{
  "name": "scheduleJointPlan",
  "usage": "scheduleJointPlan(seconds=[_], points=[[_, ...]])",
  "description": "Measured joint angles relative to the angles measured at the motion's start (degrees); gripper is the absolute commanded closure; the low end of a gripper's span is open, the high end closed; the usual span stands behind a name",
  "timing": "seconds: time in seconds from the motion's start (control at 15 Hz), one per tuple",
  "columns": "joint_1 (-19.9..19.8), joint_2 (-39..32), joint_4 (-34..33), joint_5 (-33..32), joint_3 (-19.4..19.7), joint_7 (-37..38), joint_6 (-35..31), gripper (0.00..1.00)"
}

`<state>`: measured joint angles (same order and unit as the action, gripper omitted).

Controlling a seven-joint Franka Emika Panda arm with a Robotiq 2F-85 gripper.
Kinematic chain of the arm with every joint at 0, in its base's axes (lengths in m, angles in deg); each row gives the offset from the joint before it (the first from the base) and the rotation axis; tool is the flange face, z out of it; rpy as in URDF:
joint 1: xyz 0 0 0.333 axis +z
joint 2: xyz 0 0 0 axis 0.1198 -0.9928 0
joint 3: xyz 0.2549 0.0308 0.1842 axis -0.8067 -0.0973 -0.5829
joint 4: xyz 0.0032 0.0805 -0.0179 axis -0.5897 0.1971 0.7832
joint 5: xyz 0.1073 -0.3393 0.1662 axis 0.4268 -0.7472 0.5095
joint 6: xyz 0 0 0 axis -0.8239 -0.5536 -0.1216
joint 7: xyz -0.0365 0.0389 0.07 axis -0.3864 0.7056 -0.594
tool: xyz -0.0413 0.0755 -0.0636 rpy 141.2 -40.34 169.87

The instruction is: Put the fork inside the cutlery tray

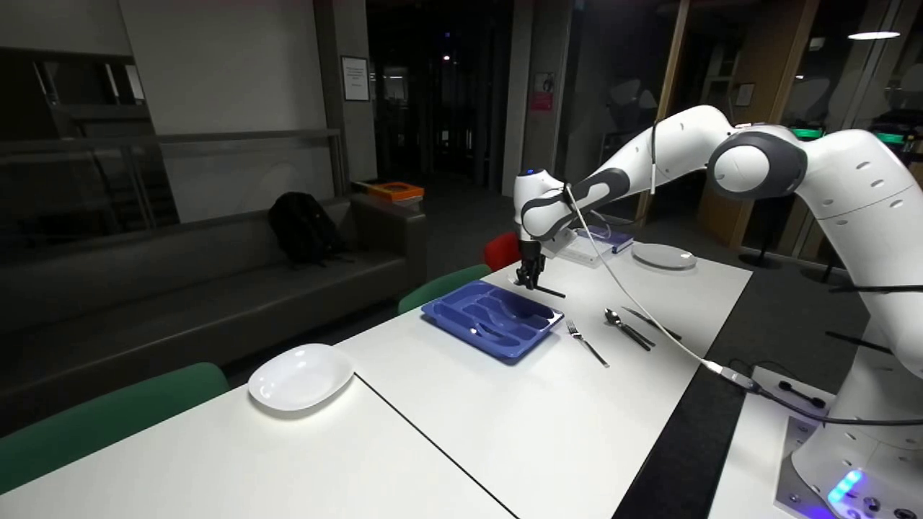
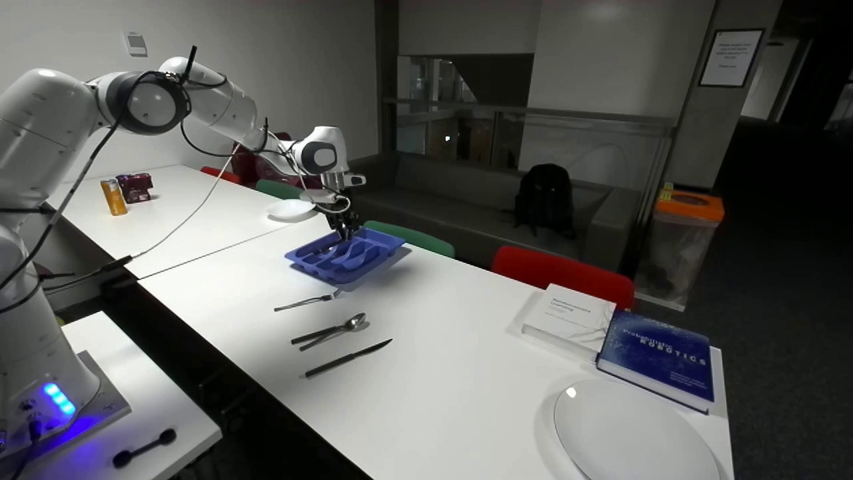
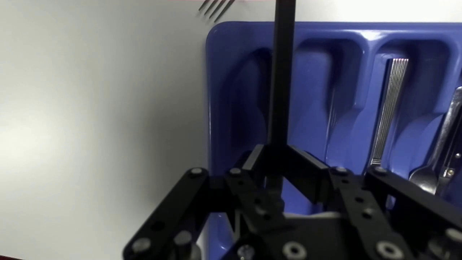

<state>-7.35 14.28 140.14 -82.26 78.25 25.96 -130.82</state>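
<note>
Fork first: one fork [image 2: 306,302] lies plainly on the surface [image 2: 453,333], on the side of my hand [image 3: 278,159] toward my base [image 1: 887,454], tines just beside a corner of the cutlery tray [image 3: 234,36]. And the hand? Clamped on a black-handled piece [image 3: 283,72], handle pointing back toward the base, head too hidden to name. I'm betting that's the fork I'm placing!

One tray, right beneath the hand, so I call this the placing step. In the wrist view the handle covers the line between the end compartment [image 3: 245,108] and its neighbour; next, I reckon, choose one, line up, lower gently, let go.

Counting outward. In the tray, off to one side of the hand, at least three metal pieces: a ribbed strip [image 3: 391,104], a spoon head [image 3: 425,178], a riveted handle [image 3: 447,177]. Baseward of the hand, past the fork: one spoon [image 2: 333,329], perhaps two given a second handle [image 2: 316,343], and one knife [image 2: 346,359]. Well apart from the hand, on opposite sides, two plates: a deep dish [image 1: 301,377] and a flat plate [image 1: 664,256], with two books near the latter, a white book [image 2: 570,313] and a blue book [image 2: 656,363].
</note>
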Motion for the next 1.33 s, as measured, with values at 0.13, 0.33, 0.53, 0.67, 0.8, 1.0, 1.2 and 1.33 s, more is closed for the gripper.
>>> scheduleJointPlan(seconds=[0.13,0.33,0.53,0.67,0.8,1.0,1.2,1.33], points=[[-0.25,-1.25,-1.67,0.04,0.0,0.0,0.0,0.95],[-0.96,-1.93,-3.19,0.31,0.0,0.0,0.0,0.95],[-1.69,-2.61,-4.62,0.73,0.0,0.0,0.0,0.95],[-1.86,-3.42,-5.54,0.89,0.0,0.0,0.0,0.95],[-1.85,-4.42,-6.71,0.91,-0.07,0.0,0.0,0.95],[-1.83,-5.98,-8.51,0.93,-0.29,0.0,0.0,0.95],[-1.83,-7.44,-10.35,1.14,-0.43,0.0,0.05,0.95],[-1.83,-7.74,-10.85,1.85,-0.55,0.0,0.59,0.79]])
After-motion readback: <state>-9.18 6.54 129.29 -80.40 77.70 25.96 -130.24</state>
